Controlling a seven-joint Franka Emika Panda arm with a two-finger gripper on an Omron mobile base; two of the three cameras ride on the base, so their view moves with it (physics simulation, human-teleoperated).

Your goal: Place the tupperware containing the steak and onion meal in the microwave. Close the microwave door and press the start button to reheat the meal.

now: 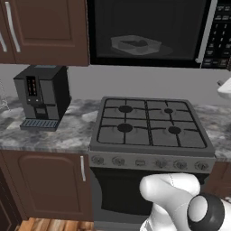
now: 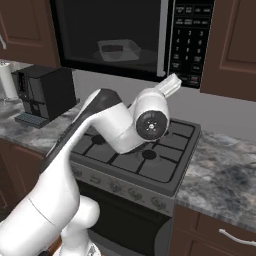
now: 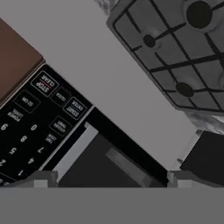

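Observation:
The black microwave (image 1: pixel 149 31) hangs above the stove with its door (image 1: pixel 144 18) shut. Through the dark glass I see the pale tupperware (image 1: pixel 135 45) (image 2: pixel 119 50) on the turntable, with a dim dark shape in it. I cannot tell steak from onion there. My gripper (image 2: pixel 173 81) points up at the lower end of the keypad (image 2: pixel 189 40), just below it and apart from it. In the hand view the gripper (image 3: pixel 111 178) is open, fingertips wide apart with nothing between them. Ahead of them lie the keypad (image 3: pixel 35 113), its start button (image 3: pixel 75 108) and the door handle (image 3: pixel 74 151).
A four-burner stove (image 1: pixel 149 124) sits under the microwave. A black coffee machine (image 1: pixel 43 97) stands on the marble counter (image 1: pixel 67 131) to the left. Brown cabinet doors (image 1: pixel 45 27) flank the microwave. My arm (image 2: pixel 115 125) stretches over the stove.

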